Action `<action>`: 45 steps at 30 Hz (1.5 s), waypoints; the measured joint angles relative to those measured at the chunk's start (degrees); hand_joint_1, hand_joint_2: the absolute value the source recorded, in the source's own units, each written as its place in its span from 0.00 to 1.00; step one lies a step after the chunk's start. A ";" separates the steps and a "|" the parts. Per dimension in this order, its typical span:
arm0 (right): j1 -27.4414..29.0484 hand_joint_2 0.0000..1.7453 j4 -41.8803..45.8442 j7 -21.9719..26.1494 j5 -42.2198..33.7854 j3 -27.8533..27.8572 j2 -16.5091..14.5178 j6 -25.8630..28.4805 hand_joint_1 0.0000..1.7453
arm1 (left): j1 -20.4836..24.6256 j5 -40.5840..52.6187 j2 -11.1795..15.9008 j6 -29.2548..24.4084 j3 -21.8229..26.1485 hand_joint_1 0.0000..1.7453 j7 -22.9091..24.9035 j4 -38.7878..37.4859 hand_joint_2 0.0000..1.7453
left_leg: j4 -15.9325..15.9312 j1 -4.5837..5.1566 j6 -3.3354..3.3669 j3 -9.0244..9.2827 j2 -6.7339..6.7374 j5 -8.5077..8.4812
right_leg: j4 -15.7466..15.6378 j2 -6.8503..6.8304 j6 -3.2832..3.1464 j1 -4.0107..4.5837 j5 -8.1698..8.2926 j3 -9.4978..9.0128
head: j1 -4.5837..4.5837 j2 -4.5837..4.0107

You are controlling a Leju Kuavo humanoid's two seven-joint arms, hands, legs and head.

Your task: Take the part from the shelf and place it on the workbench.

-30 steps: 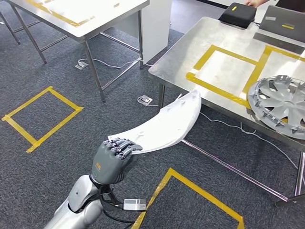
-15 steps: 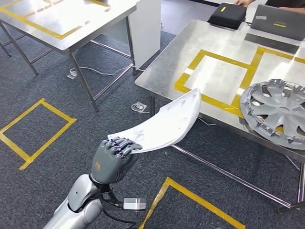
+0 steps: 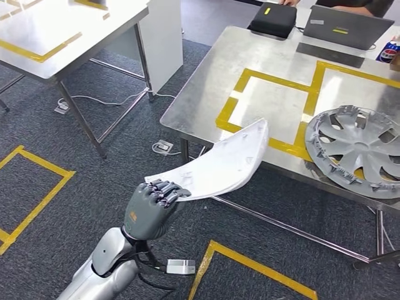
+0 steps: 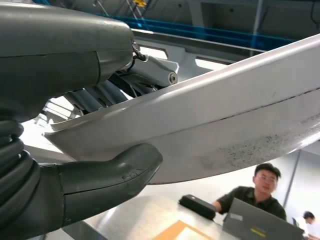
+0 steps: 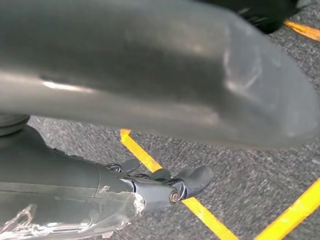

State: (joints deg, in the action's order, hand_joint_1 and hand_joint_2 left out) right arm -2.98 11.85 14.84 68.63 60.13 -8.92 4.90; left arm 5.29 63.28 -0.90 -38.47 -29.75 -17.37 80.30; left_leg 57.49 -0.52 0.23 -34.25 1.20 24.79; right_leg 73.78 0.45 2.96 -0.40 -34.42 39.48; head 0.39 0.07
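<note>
Low in the head view, the left hand (image 3: pixel 150 209) reaches forward on its silver arm (image 3: pixel 101 269), its dark fingers (image 3: pixel 162 190) curled over the near end of the white curved part (image 3: pixel 222 164). From the left wrist view the same hold is plain: the thick grey thumb (image 4: pixel 113 175) presses up against the underside of the part (image 4: pixel 226 125) while the fingers (image 4: pixel 151 70) lie on its upper face, so the hand is clamped on the part.

The part is a long, bowed white panel. It runs from the hand up and to the right, and its far tip overlaps the near edge of the workbench (image 3: pixel 207 94) in the head view, just at the corner of a yellow taped square (image 3: pixel 274 94); whether the tip touches the steel top cannot be told. The rest of the part hangs over the grey carpet (image 3: pixel 94 169).

On the workbench, right of the taped square, lies a silver wheel cover (image 3: pixel 358 150), well apart from the part's tip. Farther back sit a black case (image 3: pixel 274 19) and a laptop (image 3: pixel 347 25), with a person (image 4: pixel 256 192) behind them.

The right hand (image 5: pixel 166 187) hangs over carpet marked with yellow tape (image 5: pixel 166 185); its fingers are too blurred and hidden to tell whether they are apart or together.

A 2nd table (image 3: pixel 61 37) stands to the left, across the carpet.
</note>
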 joint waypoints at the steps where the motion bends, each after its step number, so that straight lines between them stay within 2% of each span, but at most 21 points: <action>1: 0.10 0.00 0.00 -0.01 0.04 0.01 0.00 0.03 0.00 | 0.09 0.05 -0.07 0.24 -0.14 1.00 0.13 -0.22 1.00 | 0.00 0.06 -0.03 0.77 0.44 0.58 | -2.38 -0.19 -0.17 0.05 2.63 -0.17 | 0.01 0.00; 2: 0.16 0.00 0.00 -0.02 0.09 0.01 0.00 0.07 0.00 | 0.24 0.14 -0.14 0.47 -0.28 1.00 0.28 -0.45 1.00 | -0.01 0.12 -0.12 1.58 0.90 1.21 | -6.14 -0.91 -0.41 0.17 5.81 -1.08 | 0.01 0.00; 4: -0.01 0.00 -0.01 -0.02 0.19 0.01 0.00 0.14 0.00 | 0.67 0.46 -0.24 0.89 -0.58 1.00 0.55 -0.94 1.00 | 0.08 0.47 -0.55 2.81 1.73 2.31 | -12.38 -2.96 -0.83 0.71 9.66 -3.06 | 0.05 0.00; 6: -0.24 0.00 -0.02 -0.02 0.27 -0.01 0.00 0.24 0.00 | 1.01 0.62 -0.27 1.15 -0.95 1.00 0.70 -1.38 1.00 | 0.04 0.79 -1.03 3.26 2.62 2.85 | -14.05 -3.49 -1.20 1.10 10.08 -3.55 | -0.05 0.00; 8: -0.24 0.00 -0.02 -0.02 0.36 0.00 0.00 0.35 0.00 | 1.29 0.30 -0.38 1.25 -1.32 1.00 0.74 -1.66 1.00 | -0.09 0.72 -1.55 3.53 3.16 3.26 | -14.32 -2.17 -1.71 0.94 10.09 -3.60 | -0.20 0.00; 9: -0.19 0.00 -0.01 -0.03 0.41 0.01 0.01 0.40 0.00 | 1.47 0.02 -0.45 1.25 -1.49 1.00 0.74 -1.73 1.00 | 0.53 0.61 -1.86 3.37 2.58 3.79 | -14.54 -1.57 -1.95 0.80 10.08 -3.78 | -0.28 0.00; 11: -0.30 0.00 0.00 -0.05 0.49 0.04 0.02 0.48 0.00 | 1.70 -0.34 -0.52 1.26 -1.66 1.00 0.74 -1.81 1.00 | 5.15 0.40 -2.41 1.05 0.52 6.08 | -14.89 -0.36 -2.43 0.43 10.03 -4.24 | -0.46 0.00; 13: -0.55 0.00 0.00 -0.08 0.54 0.06 0.02 0.49 0.00 | 1.67 -0.40 -0.42 1.32 -1.75 1.00 0.74 -2.02 1.00 | 12.65 0.34 -2.69 -3.57 -0.58 8.64 | -14.93 0.96 -2.76 0.32 9.84 -4.43 | -0.60 0.00; 14: -0.59 0.00 0.00 -0.10 0.53 0.06 0.02 0.49 0.00 | 1.64 -0.42 -0.36 1.39 -1.82 1.00 0.76 -2.16 1.00 | 15.12 0.34 -2.74 -5.47 -0.74 8.83 | -14.93 1.62 -2.81 0.30 9.73 -4.55 | -0.66 0.00; 15: -0.54 0.00 0.00 -0.10 0.45 0.07 0.00 0.48 0.00 | 1.65 -0.47 -0.30 1.55 -1.90 1.00 0.84 -2.26 1.00 | 15.70 0.34 -2.70 -6.46 -0.84 7.87 | -14.93 2.17 -2.83 0.29 9.59 -4.73 | -0.67 0.00; 16: -0.46 0.00 0.00 -0.08 0.36 0.07 -0.02 0.46 0.00 | 1.71 -0.61 -0.26 1.78 -1.98 1.00 0.99 -2.33 1.00 | 14.16 0.34 -2.60 -6.37 -0.90 5.85 | -14.93 2.69 -2.78 0.26 9.43 -4.98 | -0.68 0.00; 18: -0.32 0.00 0.00 -0.01 0.15 0.09 -0.07 0.43 0.00 | 2.04 -1.03 -0.22 2.35 -2.09 1.00 1.30 -2.42 1.00 | 7.30 0.33 -2.35 -3.99 -1.20 0.96 | -14.89 3.51 -2.47 0.26 9.06 -5.42 | -0.68 0.00; 19: -0.31 0.00 0.00 0.02 0.14 0.10 -0.07 0.42 0.00 | 2.35 -1.25 -0.27 2.68 -2.14 1.00 1.41 -2.47 1.00 | 3.99 0.28 -2.15 -2.70 -1.47 -0.45 | -14.74 3.86 -2.19 0.34 8.83 -5.46 | -0.70 0.00; 21: -0.29 0.00 0.00 0.03 0.24 0.10 -0.07 0.40 0.00 | 3.10 -1.47 -0.55 3.44 -2.18 1.00 1.62 -2.78 1.00 | 0.67 0.20 -1.82 -1.49 -1.95 -1.13 | -14.56 4.09 -2.00 0.56 8.42 -5.24 | -0.64 0.00; 24: -0.24 0.00 0.00 0.04 0.57 0.10 -0.07 0.33 0.00 | 4.58 -1.55 -1.31 4.49 -2.19 1.00 2.16 -3.90 1.00 | 0.25 0.23 -1.63 -1.37 -2.20 -1.00 | -14.81 3.81 -2.84 0.65 8.10 -5.18 | -0.48 0.00; 27: -0.36 0.00 0.00 0.09 0.80 0.10 -0.09 0.21 0.00 | 6.07 -1.57 -1.89 5.15 -2.19 1.00 2.45 -5.28 1.00 | 0.27 0.36 -1.16 -1.35 -2.32 -0.98 | -15.42 3.64 -2.21 0.58 8.45 -5.80 | -0.43 0.00; 31: -0.43 0.00 0.00 0.09 0.95 0.10 -0.10 0.07 0.00 | 7.77 -1.28 -2.24 5.83 -2.20 1.00 3.39 -7.46 1.00 | 0.34 0.66 -0.45 -1.37 -2.36 -0.86 | -15.95 3.61 -0.86 0.25 8.61 -6.22 | -0.46 0.00; 38: -0.45 0.00 0.00 0.09 0.97 0.10 -0.11 0.04 0.00 | 8.58 -1.07 -2.31 5.93 -2.19 1.00 3.81 -8.47 1.00 | 0.37 0.85 -0.11 -1.36 -2.38 -0.70 | -16.08 3.62 -0.37 0.02 8.55 -6.27 | -0.46 0.00; 40: -0.43 0.00 -0.01 0.07 1.04 0.10 -0.18 -0.01 0.00 | 9.15 -1.10 -2.52 6.02 -2.19 1.00 3.95 -9.23 1.00 | 0.00 0.91 0.55 -1.07 -2.26 -0.65 | -15.78 3.44 0.28 -0.12 8.69 -6.23 | -0.49 0.00; 42: -0.54 0.00 -0.02 0.02 1.11 0.10 -0.26 -0.09 0.00 | 9.71 -1.16 -2.85 6.08 -2.17 1.00 4.19 -9.98 1.00 | -0.50 0.80 1.31 -0.44 -1.97 -0.67 | -13.69 2.13 0.87 -0.08 7.66 -5.43 | -0.21 0.00; 45: -0.80 0.00 -0.02 -0.03 1.20 0.10 -0.29 -0.11 0.00 | 9.87 -1.18 -2.99 6.13 -2.15 1.00 4.32 -10.44 1.00 | -0.63 0.69 1.50 0.07 -1.62 -0.07 | -3.73 0.34 1.04 -0.20 3.17 -0.28 | 0.20 0.00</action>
State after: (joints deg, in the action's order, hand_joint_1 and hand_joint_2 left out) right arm -3.78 11.82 14.81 69.83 60.23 -9.21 4.79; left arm 15.16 62.10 -3.89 -32.34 -31.89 -13.05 69.86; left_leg 56.86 0.17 1.73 -34.19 -0.41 24.72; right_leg 70.05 0.79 4.01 -0.60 -31.25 39.20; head 0.60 0.07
